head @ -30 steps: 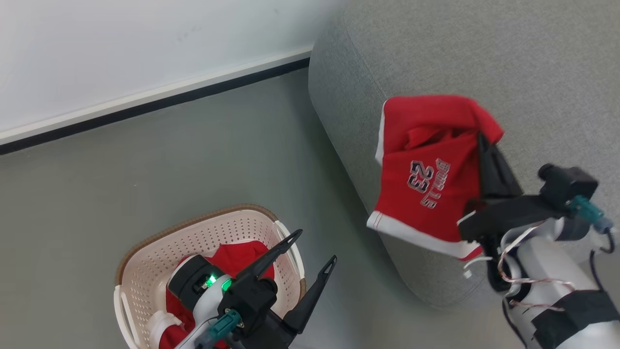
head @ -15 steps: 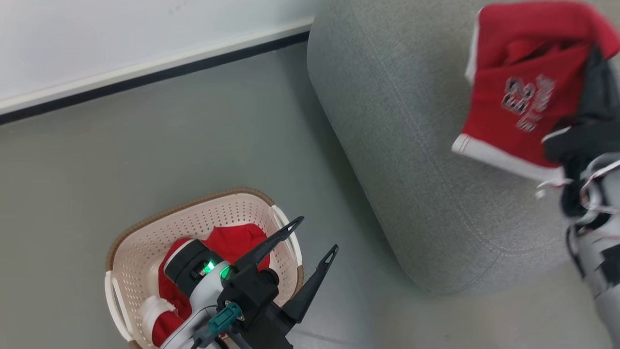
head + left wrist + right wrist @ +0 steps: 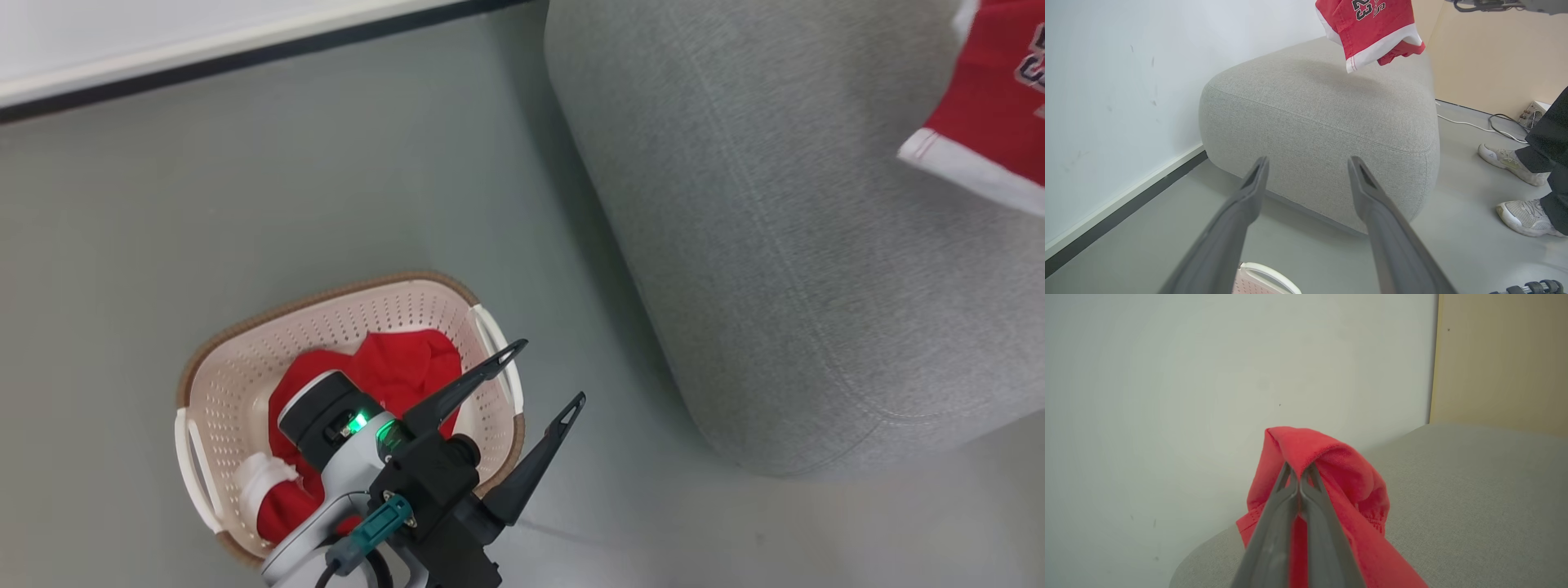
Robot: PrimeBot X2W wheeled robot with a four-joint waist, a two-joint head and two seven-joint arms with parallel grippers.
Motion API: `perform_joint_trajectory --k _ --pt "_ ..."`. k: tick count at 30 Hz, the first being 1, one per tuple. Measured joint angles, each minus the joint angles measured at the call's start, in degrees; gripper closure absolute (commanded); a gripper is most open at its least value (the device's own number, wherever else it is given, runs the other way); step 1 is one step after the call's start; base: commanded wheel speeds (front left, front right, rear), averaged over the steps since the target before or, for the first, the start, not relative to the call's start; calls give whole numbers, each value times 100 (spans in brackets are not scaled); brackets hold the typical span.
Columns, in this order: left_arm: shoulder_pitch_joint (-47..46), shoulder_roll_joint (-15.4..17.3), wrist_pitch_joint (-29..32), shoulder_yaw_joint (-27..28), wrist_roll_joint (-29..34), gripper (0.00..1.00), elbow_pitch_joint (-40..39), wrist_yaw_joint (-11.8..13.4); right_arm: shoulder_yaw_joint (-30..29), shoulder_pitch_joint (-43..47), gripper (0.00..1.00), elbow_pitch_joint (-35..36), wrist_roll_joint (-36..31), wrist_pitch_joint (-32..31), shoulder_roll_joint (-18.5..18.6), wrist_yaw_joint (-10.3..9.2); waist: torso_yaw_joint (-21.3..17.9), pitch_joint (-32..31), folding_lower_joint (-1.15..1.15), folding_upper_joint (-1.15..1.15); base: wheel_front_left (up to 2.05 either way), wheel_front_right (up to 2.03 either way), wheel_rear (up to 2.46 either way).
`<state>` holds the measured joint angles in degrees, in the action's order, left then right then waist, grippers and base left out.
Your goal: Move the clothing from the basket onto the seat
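My right gripper [image 3: 1299, 473] is shut on a red garment [image 3: 1339, 469] with white trim and dark lettering. That garment [image 3: 1372, 28] hangs in the air above the grey seat [image 3: 1323, 110], and its hem [image 3: 988, 106] shows at the head view's upper right edge over the seat [image 3: 775, 245]. A second red garment [image 3: 400, 367] with white trim lies in the cream basket [image 3: 245, 343] on the floor. My left gripper [image 3: 549, 373] stands open over the basket's right side, holding nothing, its fingers [image 3: 1249, 200] pointing toward the seat.
A white wall with a dark baseboard [image 3: 204, 49] runs behind the basket. A person's feet in white shoes [image 3: 1506, 159] stand on the grey floor right of the seat, beside cables and a small box [image 3: 1531, 114]. A beige panel [image 3: 1498, 355] is behind the seat.
The right gripper has carried the lettered garment from the seat's near edge farther over the seat, toward the head view's upper right. The head camera has shifted. The left gripper stays open over the basket.
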<state>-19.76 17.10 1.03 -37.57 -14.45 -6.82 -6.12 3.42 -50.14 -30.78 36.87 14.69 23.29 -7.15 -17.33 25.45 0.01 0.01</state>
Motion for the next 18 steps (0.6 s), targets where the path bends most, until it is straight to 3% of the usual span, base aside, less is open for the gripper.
perform_joint_trajectory --k 18 --pt "-377 179 44 23 0 0 -144 -45 -402 -325 100 -961 48 1 -34 -15 202 771 0 0 0 0 0"
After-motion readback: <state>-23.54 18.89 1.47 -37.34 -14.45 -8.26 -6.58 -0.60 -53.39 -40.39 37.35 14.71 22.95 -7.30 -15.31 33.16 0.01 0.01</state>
